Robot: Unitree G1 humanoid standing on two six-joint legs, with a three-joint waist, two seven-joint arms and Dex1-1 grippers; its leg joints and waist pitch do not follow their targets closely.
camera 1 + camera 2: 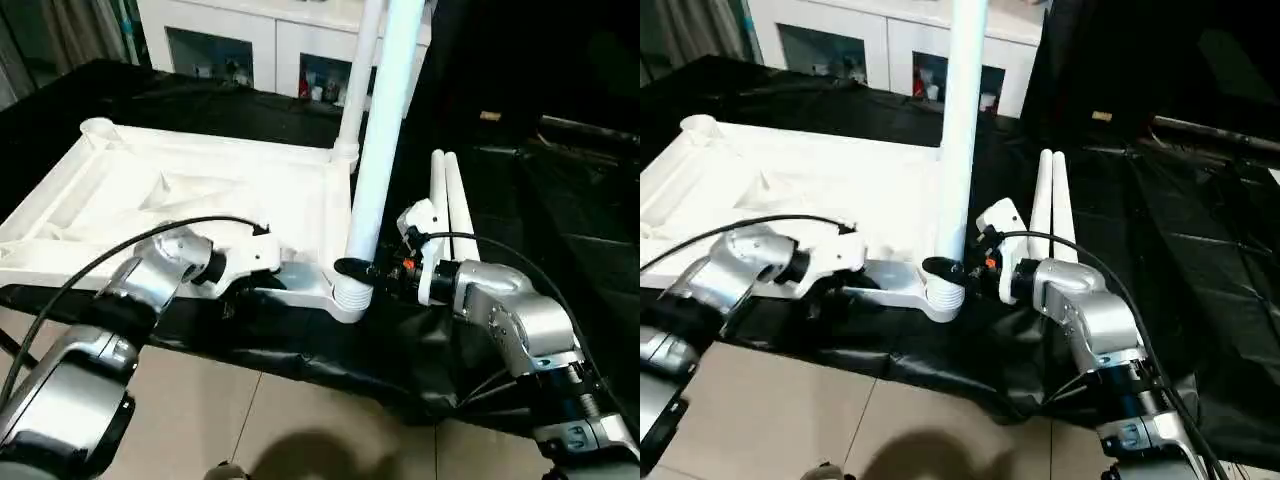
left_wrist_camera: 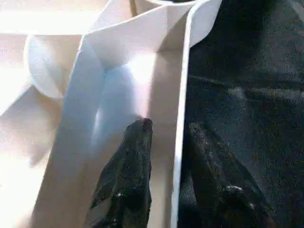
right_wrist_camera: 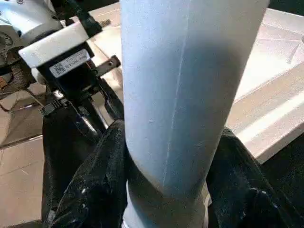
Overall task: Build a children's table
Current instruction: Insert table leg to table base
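Tabletop: the white tabletop (image 1: 200,200) lies ribbed side up on the black-sheeted worktable (image 1: 560,200), its near edge at the worktable's front edge.
Left gripper: the left gripper (image 2: 166,156) sits at the tabletop's near rim, one black finger (image 2: 130,166) inside the rim wall and the other outside it over the black sheet, so the thin wall stands between them, not yet pinched.
Right gripper: the right gripper (image 3: 166,161) has its two fingers (image 3: 95,180) pressed to either side of a white leg (image 1: 385,130), holding it low, just above the socket.
Held leg: upright, its foot in the round corner socket (image 1: 352,292) at the tabletop's near corner, directly below the right fingers.
Second leg: another leg (image 1: 357,80) stands in the far corner socket, beyond the held one.
Spare legs: two legs (image 1: 452,195) lie side by side on the black sheet, just behind the right gripper's wrist.
Background: a white cabinet (image 1: 250,40) stands past the worktable.
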